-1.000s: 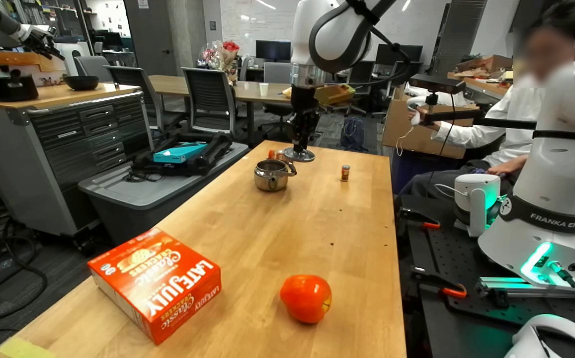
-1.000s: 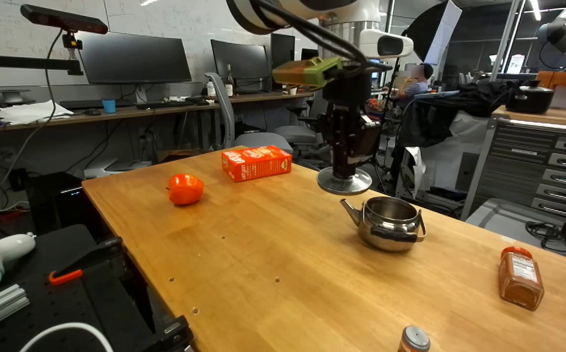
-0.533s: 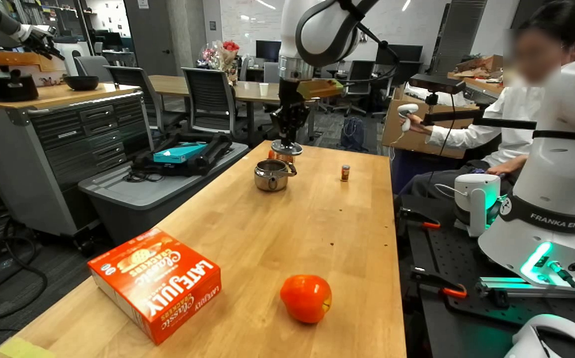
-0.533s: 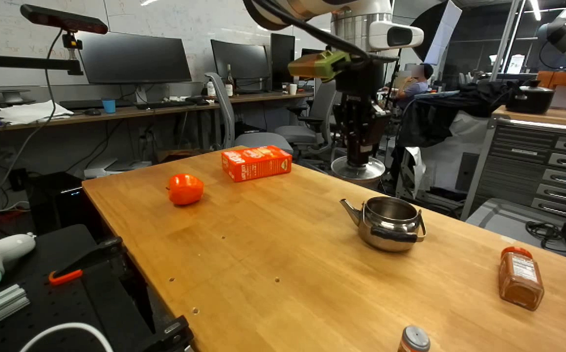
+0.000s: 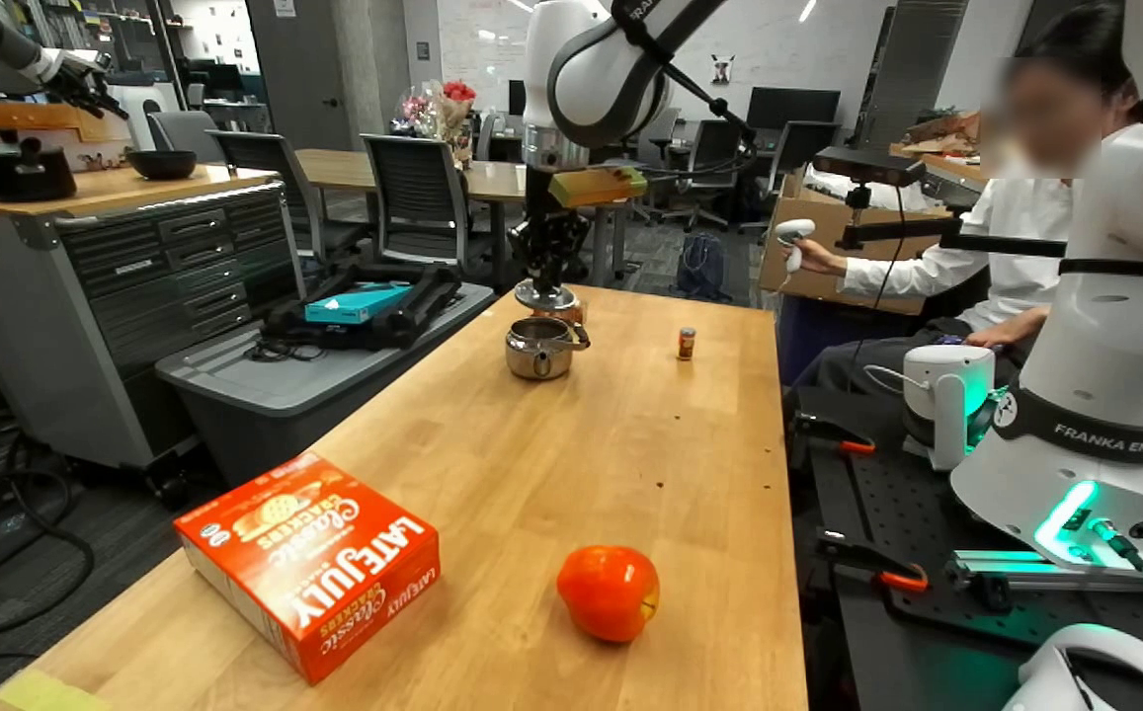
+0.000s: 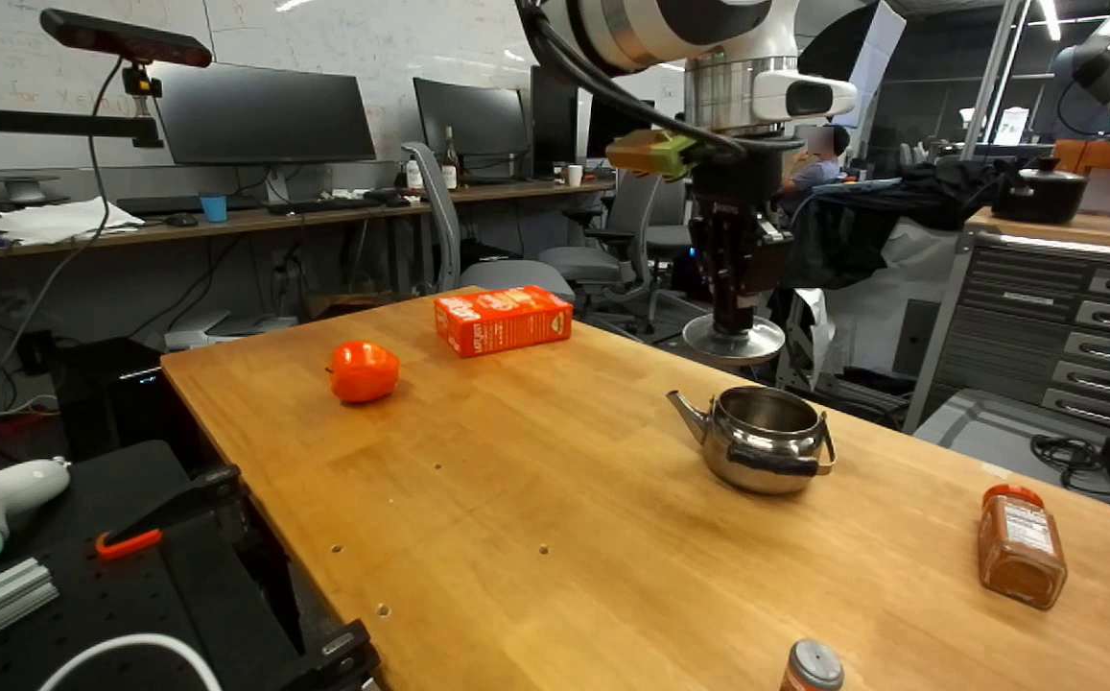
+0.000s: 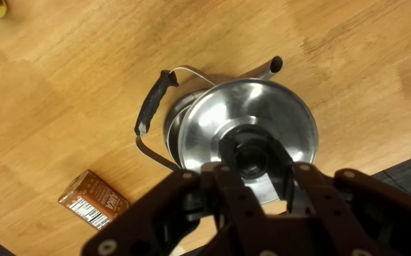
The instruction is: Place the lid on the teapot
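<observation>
The silver teapot [image 5: 538,357] stands upright and uncovered on the wooden table; it also shows in an exterior view [image 6: 761,459]. My gripper [image 6: 735,319] points down, shut on the dark knob of the round metal lid [image 6: 722,347]. The lid hangs level in the air, apart from the teapot, in both exterior views [image 5: 543,300]. In the wrist view the lid [image 7: 272,106] covers most of the teapot [image 7: 171,117], leaving its left rim, black handle and spout showing. There my fingers [image 7: 251,153] sit on both sides of the knob.
A brown spice jar [image 6: 1022,552] lies near the teapot, also in the wrist view [image 7: 97,202]. A small shaker [image 5: 686,344] stands near the table edge. An orange-red cracker box [image 5: 314,553] and a red-orange fruit [image 5: 609,592] are farther along the table.
My gripper and the lid have moved sideways, leftward in an exterior view and rightward in another. They rose a little, then sank slightly. The teapot has not moved.
</observation>
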Controlling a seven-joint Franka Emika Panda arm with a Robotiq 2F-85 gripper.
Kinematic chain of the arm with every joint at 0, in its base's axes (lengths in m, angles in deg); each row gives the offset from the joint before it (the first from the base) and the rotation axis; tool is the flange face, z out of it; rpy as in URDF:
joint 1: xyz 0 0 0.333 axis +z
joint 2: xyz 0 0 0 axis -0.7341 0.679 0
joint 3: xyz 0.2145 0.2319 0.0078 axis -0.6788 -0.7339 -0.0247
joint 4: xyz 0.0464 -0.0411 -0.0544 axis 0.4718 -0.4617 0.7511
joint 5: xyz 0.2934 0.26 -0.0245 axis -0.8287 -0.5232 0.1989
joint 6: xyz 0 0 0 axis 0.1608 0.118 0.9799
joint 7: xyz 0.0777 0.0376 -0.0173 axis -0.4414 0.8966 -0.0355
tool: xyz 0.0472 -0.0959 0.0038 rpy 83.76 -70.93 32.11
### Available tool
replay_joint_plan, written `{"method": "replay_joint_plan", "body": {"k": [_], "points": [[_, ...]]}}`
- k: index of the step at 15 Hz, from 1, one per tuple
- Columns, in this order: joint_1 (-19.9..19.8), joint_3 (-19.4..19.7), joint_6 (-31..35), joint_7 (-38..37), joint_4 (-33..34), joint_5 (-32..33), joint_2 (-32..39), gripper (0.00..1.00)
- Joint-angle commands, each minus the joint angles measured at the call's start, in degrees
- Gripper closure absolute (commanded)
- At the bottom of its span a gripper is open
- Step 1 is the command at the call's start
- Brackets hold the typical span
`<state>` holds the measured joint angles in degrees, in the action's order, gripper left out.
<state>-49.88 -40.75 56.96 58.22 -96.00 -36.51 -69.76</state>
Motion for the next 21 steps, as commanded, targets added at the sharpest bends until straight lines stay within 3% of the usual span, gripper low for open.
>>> {"method": "replay_joint_plan", "body": {"k": [1, 10, 21], "points": [[0.65, 1.01, -3.75, -1.68, 6.68, -0.32, 4.59, 0.93], [-0.14, 2.32, -7.57, -3.58, 14.52, -2.45, 12.28, 0.93], [0.2, 2.65, -5.44, -4.89, 16.21, -3.0, 16.45, 0.93]]}}
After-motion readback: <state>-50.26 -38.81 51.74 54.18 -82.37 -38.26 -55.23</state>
